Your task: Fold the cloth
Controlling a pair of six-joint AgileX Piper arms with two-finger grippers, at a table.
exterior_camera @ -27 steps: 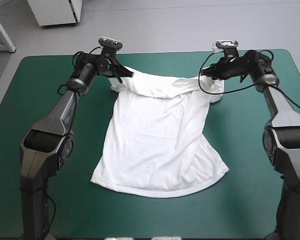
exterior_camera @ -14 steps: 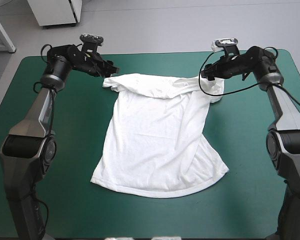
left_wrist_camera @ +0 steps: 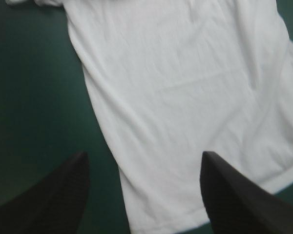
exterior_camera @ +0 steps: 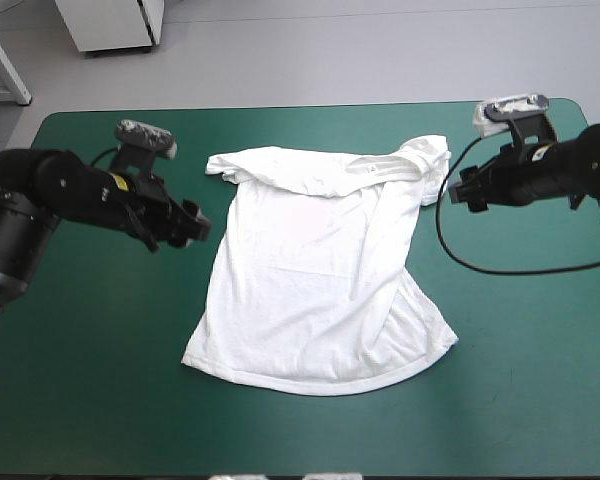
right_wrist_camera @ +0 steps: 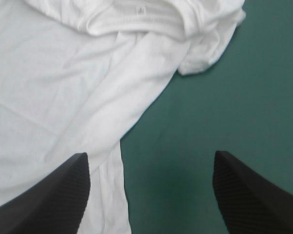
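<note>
The white T-shirt (exterior_camera: pixel 320 270) lies spread on the teal-green cover (exterior_camera: pixel 100 380), collar toward the far edge, its shoulders bunched and its hem toward the near edge. My left gripper (exterior_camera: pixel 188 224) hangs open beside the shirt's left side, a little clear of the cloth. In the left wrist view the T-shirt (left_wrist_camera: pixel 185 97) fills the space ahead of the open left gripper (left_wrist_camera: pixel 144 195). My right gripper (exterior_camera: pixel 458 190) stands open just off the right sleeve. The right wrist view shows the T-shirt (right_wrist_camera: pixel 63 87) with its collar and right sleeve ahead of the open right gripper (right_wrist_camera: pixel 151 195).
Bare teal-green cover surrounds the shirt on all sides, widest along the near edge (exterior_camera: pixel 300 440) and at both ends of the table.
Both grippers have let go of the shirt's shoulders and opened. The left arm has swung back toward the near left, the right arm has drawn off to the right. The shoulders now rest on the table.
</note>
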